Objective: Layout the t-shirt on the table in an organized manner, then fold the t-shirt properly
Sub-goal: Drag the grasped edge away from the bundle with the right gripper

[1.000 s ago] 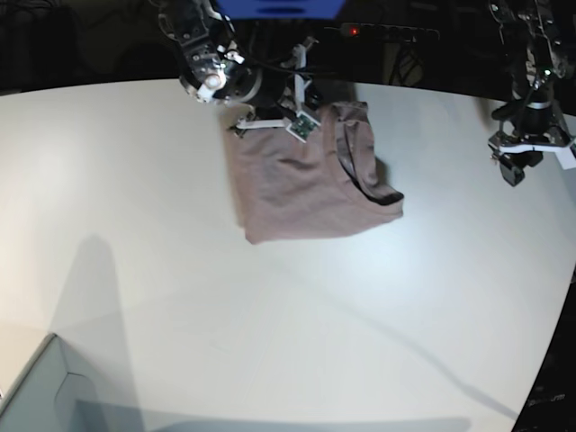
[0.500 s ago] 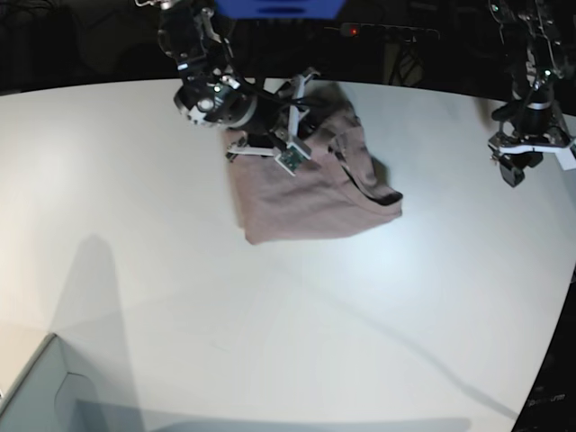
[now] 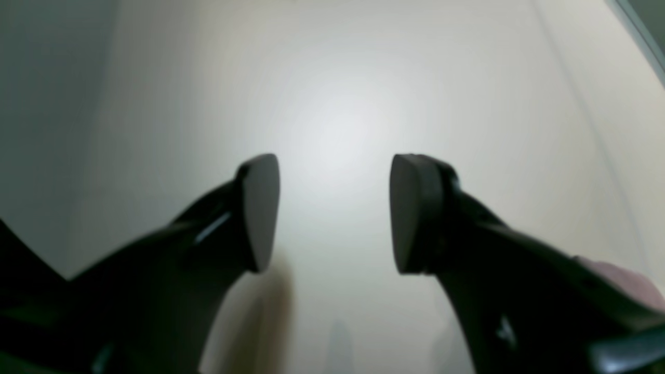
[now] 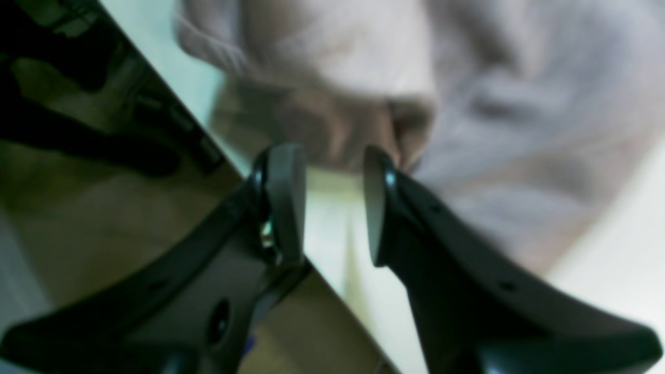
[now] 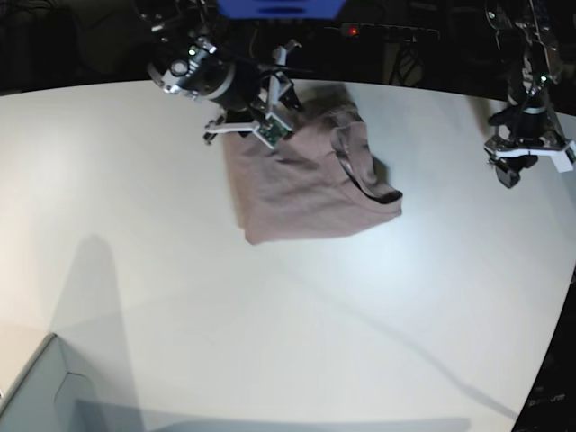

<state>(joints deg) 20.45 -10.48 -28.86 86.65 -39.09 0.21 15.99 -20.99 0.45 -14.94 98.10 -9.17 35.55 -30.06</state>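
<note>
The mauve t-shirt (image 5: 301, 184) lies folded into a rough rectangle on the white table (image 5: 270, 315), near the far edge, with its dark collar (image 5: 360, 175) on the right side. My right gripper (image 5: 245, 124) hovers at the shirt's far left corner. In the right wrist view this right gripper (image 4: 327, 202) is open, nothing sits between its fingers, and the blurred t-shirt (image 4: 467, 104) lies just beyond the tips. My left gripper (image 5: 526, 162) hangs far to the right, away from the cloth. In the left wrist view that left gripper (image 3: 332, 213) is open over bare table (image 3: 332, 104).
A pale grey-green box corner (image 5: 36, 391) sits at the near left. The table's far edge (image 4: 223, 156) runs right beside the right gripper, with dark floor beyond. A sliver of t-shirt (image 3: 618, 275) shows behind the left gripper's right finger.
The right gripper has opened, let go of the shirt's far edge and drawn back up and to the left. The shirt's far edge has settled. The left arm has barely moved.
</note>
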